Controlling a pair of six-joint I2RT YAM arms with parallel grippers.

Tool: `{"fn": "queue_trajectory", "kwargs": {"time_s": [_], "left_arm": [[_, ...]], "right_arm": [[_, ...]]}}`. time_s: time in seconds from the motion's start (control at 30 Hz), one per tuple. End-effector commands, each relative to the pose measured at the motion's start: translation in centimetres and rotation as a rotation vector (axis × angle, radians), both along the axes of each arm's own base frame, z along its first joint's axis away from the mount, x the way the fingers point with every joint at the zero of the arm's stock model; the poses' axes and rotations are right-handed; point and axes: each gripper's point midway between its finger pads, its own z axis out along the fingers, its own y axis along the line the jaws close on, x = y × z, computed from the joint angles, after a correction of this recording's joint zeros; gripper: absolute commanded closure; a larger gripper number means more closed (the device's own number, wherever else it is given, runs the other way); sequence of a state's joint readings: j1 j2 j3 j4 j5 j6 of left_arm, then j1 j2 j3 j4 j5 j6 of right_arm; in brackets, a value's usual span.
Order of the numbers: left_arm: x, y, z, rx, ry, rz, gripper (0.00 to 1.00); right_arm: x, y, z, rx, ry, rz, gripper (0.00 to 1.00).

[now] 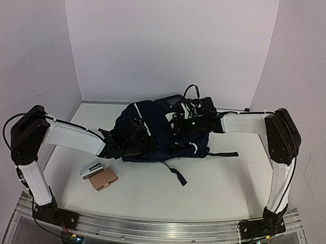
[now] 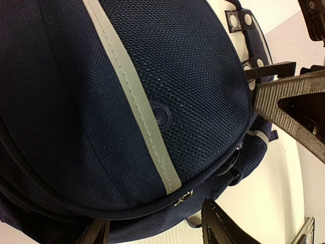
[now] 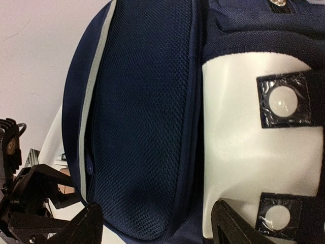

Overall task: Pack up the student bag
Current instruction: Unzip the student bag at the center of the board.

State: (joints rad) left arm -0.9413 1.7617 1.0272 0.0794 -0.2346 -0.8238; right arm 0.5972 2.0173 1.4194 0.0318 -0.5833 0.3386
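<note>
Large dark navy fabric backpack with white piping [image 1: 152, 133] lying mid-table on the white tabletop [image 1: 220, 183], its rear edge near the back wall.

Left gripper [image 1: 131, 143]: fingers [image 2: 223, 231] spread wide at the bag's lower seam, holding nothing.

Right gripper [image 1: 180, 121]: fingers [image 3: 84, 229] spread wide over the mesh panel and white patch, holding nothing.

Flat tan pouch [image 1: 103, 179] and small white-and-black object [image 1: 90, 169] lie near the bag's front left; bare table lies to the front right.

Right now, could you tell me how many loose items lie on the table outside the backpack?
2: a small white-and-black oblong object and a flat tan rectangular item, side by side at the front left of the dark navy fabric backpack. Others may hide behind it.
</note>
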Motion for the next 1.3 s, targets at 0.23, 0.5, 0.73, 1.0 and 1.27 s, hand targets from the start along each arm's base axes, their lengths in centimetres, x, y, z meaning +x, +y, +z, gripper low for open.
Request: {"fn": "queue_trajectory", "kwargs": {"time_s": [0.23,0.5,0.73,1.0,1.27], "left_arm": [[1.8,-2.9,0.1,-0.063,0.014,0.094,0.46],[-1.2,-4.8,3.2,-0.104,-0.081,0.061,0.40],[-2.4,-3.6,4.3,-0.099,-0.091,0.101,0.39],[-1.3,-2.3,2.4,-0.020,-0.052,0.216,0.44],[1.3,-0.8,1.4,-0.024,-0.027,0.238,0.50]], "right_arm": [[-0.4,3.9,-0.7,0.078,0.040,0.007,0.57],[-0.6,3.7,-1.1,0.098,0.072,-0.023,0.90],[-0.6,4.0,-0.5,0.148,0.106,-0.040,1.00],[-1.1,4.1,0.8,0.190,0.123,-0.048,1.00],[-1.6,4.4,1.3,0.206,0.125,-0.035,1.00]]}}
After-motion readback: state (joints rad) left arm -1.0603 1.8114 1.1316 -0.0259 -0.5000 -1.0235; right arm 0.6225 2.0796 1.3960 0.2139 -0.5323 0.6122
